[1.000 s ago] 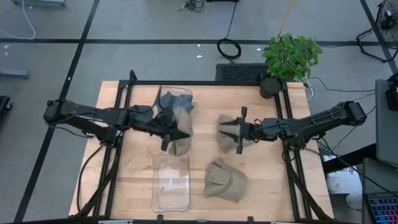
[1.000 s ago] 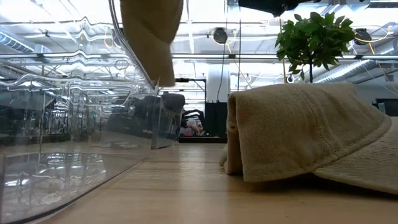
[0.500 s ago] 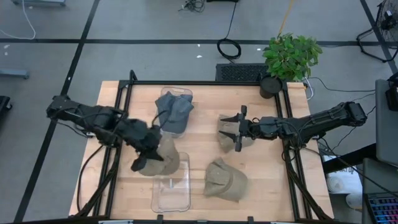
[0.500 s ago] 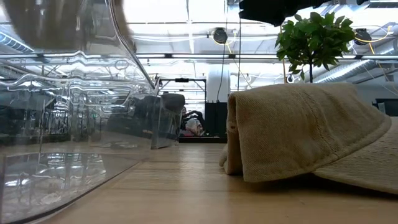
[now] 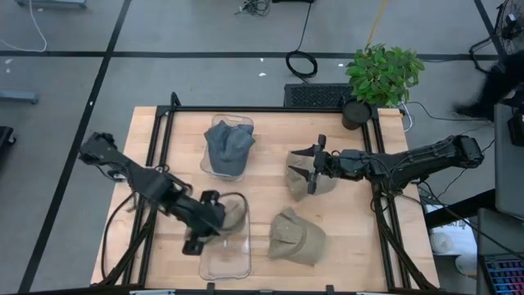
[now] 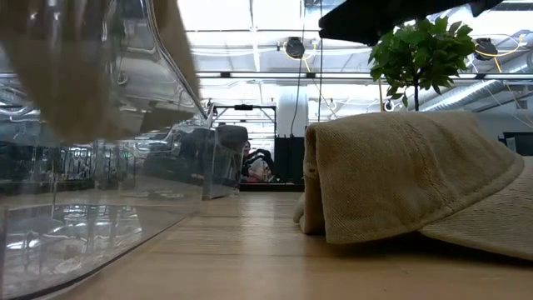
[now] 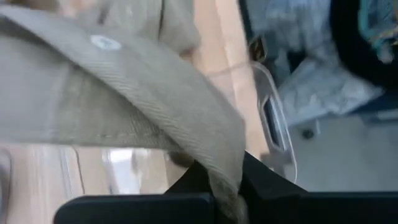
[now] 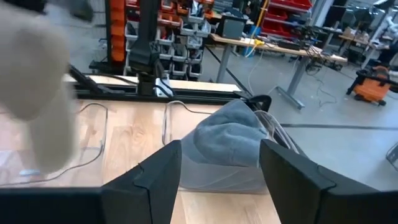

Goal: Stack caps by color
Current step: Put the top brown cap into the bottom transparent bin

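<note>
My left gripper (image 5: 211, 220) is shut on a tan cap (image 5: 230, 212) over the far end of the near clear bin (image 5: 225, 252). The low view shows this cap (image 6: 75, 75) blurred through the bin wall. A blue-grey cap (image 5: 229, 147) lies in the far clear bin (image 5: 243, 123). My right gripper (image 5: 312, 170) stands open and level over a second tan cap (image 5: 301, 185) that lies on the table. The right wrist view shows its fingers (image 8: 155, 177) apart with nothing between them. A third tan cap (image 5: 296, 238) rests on the table near the front. My left gripper pinches a fold of the tan cap's fabric (image 7: 225, 177) between its two fingers; whether brim or crown edge, I cannot tell. The fingers slant down from the table's left. The cap spreads out beyond them, button (image 7: 104, 42) up, lifted over the near bin.
A potted plant (image 5: 381, 75) stands at the table's far right corner. The two clear bins sit in a line left of centre. Bare wood lies between the bins and the tan caps. A black frame rims the table.
My left gripper has carried the tan cap from beside the far bin toward the table's near edge, ending over the near bin. It has tipped downward on the way. The cap stayed in its hold, clear of the table.
</note>
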